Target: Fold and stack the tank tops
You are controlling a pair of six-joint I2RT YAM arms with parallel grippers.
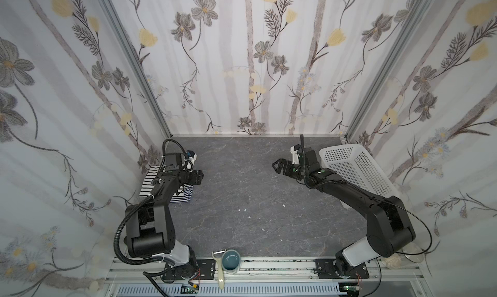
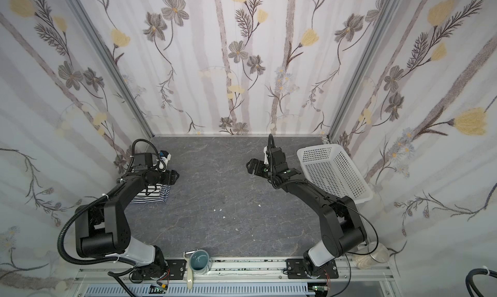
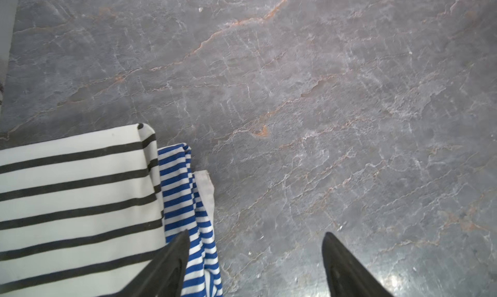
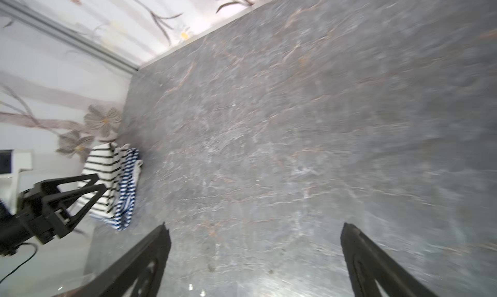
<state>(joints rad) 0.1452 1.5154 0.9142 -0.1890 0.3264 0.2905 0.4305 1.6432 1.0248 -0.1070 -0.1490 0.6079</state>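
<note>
**Stock at the table: two grippers, two folded tank tops**

- Left gripper: fingers spread wide, nothing between them. It sits at the table-side edge of the folded pile. In the left wrist view one finger overlaps the cloth; contact cannot be told.
- Right gripper: fingers fully apart, empty, over bare table, well apart from the pile.
- White black-striped tank top: folded flat, lying on top.
- Navy-striped tank top: folded underneath, with its edge and white trim sticking out on the table side. The pile sits at the table's left edge, by the wall.
- Basket: white, perforated, tilted against the right wall behind the right arm.
- Mug and peeler: together on the front rail.
</note>
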